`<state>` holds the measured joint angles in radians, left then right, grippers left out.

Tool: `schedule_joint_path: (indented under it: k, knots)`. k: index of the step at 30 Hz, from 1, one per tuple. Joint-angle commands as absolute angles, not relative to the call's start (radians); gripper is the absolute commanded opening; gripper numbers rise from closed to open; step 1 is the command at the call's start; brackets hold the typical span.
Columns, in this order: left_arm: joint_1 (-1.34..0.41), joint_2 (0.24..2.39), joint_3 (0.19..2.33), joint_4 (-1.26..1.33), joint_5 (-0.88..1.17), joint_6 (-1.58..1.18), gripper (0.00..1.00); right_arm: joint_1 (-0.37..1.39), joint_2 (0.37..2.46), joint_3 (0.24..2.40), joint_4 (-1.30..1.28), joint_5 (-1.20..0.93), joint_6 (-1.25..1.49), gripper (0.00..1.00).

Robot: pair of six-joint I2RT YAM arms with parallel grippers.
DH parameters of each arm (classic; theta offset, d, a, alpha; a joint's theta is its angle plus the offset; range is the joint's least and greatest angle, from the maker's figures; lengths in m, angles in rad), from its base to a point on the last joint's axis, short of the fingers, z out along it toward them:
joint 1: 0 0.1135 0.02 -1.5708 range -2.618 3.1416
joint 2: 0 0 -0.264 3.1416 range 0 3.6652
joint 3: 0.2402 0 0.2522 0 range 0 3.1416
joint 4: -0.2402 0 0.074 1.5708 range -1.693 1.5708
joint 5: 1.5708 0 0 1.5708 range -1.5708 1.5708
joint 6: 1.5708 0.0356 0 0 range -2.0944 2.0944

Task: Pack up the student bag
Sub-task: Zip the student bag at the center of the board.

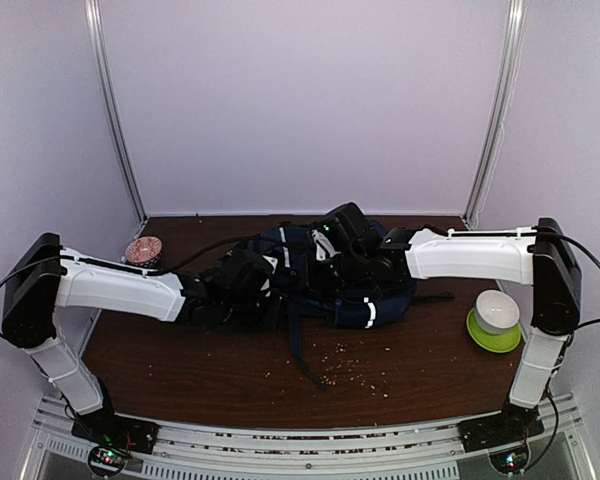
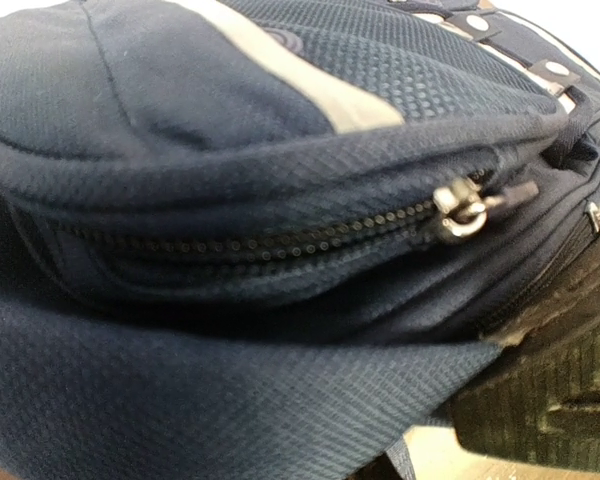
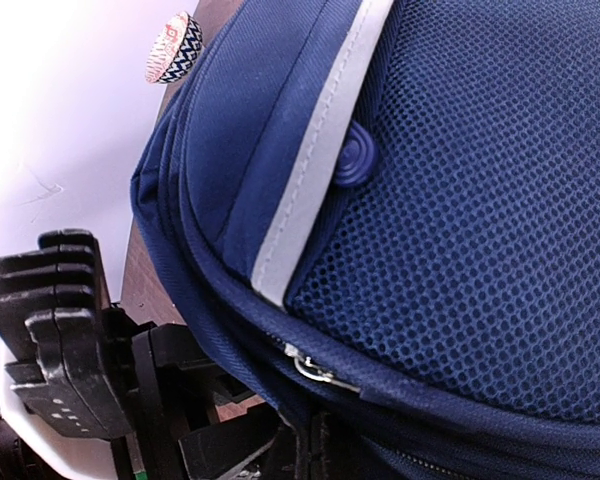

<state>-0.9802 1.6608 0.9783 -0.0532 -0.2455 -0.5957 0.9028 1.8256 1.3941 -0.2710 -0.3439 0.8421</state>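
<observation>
From up top, the student bag (image 1: pixel 330 295) was flopped in the middle of the table (image 1: pixel 180 370), with the left gripper (image 1: pixel 246 274) dug into its left end. The left wrist cam just had a zipper pull (image 2: pixel 467 210) up close, so I couldn't tell how its jaws stood. On the right wrist cam, the right gripper (image 3: pixel 52 310) was pinched fully together right beside the bag.

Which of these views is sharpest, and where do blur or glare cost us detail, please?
Right wrist: sharpest, crisp mesh on the student bag, though the wall at left is blown out white. Left wrist: soft, the zipper pull smeared, near fabric out of focus. Top external: evenly lit, but the dark bag loses its folds to shadow.
</observation>
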Motion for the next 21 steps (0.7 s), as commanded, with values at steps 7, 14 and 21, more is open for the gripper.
schedule_joint_path:
  k: [7,14,21]
  knots:
    - [-0.973,1.66,1.003,0.05,-0.198,-0.582,0.09,0.92,1.793,1.414,-0.16,-0.393,0.858,0.0]
    - [-0.973,1.652,0.995,0.062,-0.181,-0.585,0.06,0.92,1.794,1.414,-0.159,-0.394,0.858,0.0]
    - [-0.973,1.644,0.98,0.074,-0.173,-0.593,0.22,0.92,1.792,1.417,-0.16,-0.393,0.858,0.0]
